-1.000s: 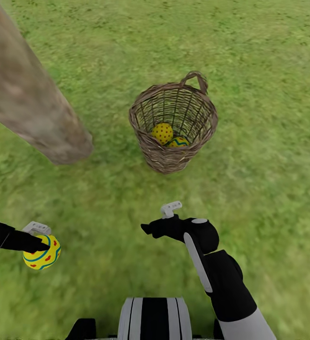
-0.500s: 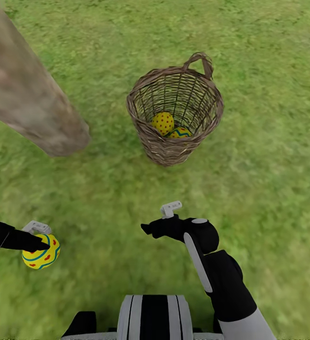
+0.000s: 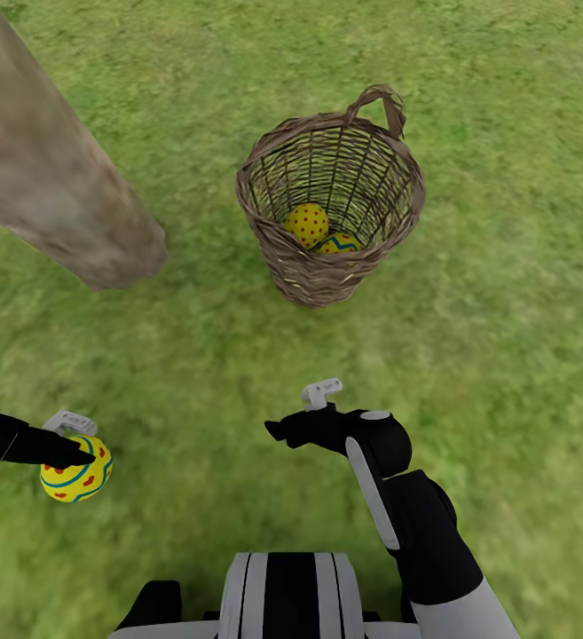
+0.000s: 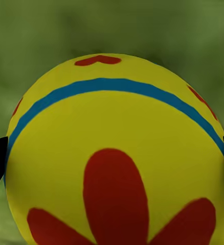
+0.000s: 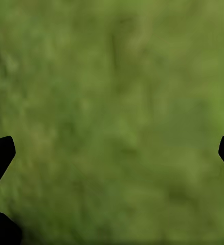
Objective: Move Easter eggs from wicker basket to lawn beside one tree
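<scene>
The wicker basket [image 3: 284, 253] stands upright on the lawn [image 3: 504, 311] ahead of me, with two yellow Easter eggs inside: a red-dotted one [image 3: 307, 222] and one with a blue zigzag [image 3: 339, 242]. The tree [image 3: 56, 173] rises as a thick grey-brown trunk to the left of the basket. My left gripper [image 3: 80, 460] is shut on a third Easter egg [image 3: 76, 470], held over the grass at the near left; up close this egg [image 4: 117, 153] shows a blue stripe and red petals. My right gripper [image 3: 278, 433] hovers open over bare grass, short of the basket, nothing between its fingertips [image 5: 0, 152].
Grass stretches all around the basket and the trunk. My own base [image 3: 287, 595] shows at the bottom edge, and my right forearm [image 3: 415, 524] reaches forward from the lower right.
The whole view has shifted: basket and trunk now sit a little higher in the picture. Both arms keep their pose, the left still gripping its egg, slightly higher in the picture.
</scene>
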### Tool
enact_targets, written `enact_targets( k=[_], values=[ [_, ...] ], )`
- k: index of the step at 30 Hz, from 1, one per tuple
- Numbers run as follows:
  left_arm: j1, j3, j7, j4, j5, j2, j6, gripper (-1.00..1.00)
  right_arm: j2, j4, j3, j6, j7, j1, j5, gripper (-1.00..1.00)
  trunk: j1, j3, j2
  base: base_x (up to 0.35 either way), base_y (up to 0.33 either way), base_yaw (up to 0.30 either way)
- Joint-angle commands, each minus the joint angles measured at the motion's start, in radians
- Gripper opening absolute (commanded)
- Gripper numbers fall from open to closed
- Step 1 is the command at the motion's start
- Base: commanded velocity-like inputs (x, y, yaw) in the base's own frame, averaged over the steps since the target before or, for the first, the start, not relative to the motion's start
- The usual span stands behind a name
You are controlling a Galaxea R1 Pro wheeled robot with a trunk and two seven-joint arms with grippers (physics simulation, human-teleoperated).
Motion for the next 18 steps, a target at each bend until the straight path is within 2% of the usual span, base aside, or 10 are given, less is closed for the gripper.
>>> enact_targets(
  k=[1,2,3,18],
  values=[
    [0.001,0.002,-0.009,0.039,-0.007,-0.001,-0.002,-1.00,0.000,-0.001,0.000,0.005,-0.003,-0.001,-0.005,1.00,0.000,-0.001,0.000,0.000,0.000,0.000],
    [0.001,0.002,-0.009,0.039,-0.006,-0.001,-0.002,-1.00,0.000,-0.001,0.000,0.005,-0.003,-0.001,-0.005,1.00,0.000,-0.001,0.000,0.000,0.000,0.000],
    [0.001,0.002,-0.009,0.039,-0.006,-0.001,-0.002,1.00,0.000,-0.001,0.000,0.005,-0.003,-0.001,-0.005,1.00,0.000,-0.001,0.000,0.000,0.000,0.000],
    [0.001,0.002,-0.013,0.039,-0.002,-0.001,-0.002,1.00,0.000,-0.001,0.000,0.005,-0.003,-0.001,-0.005,1.00,0.000,-0.001,0.000,0.000,0.000,0.000]
  ],
)
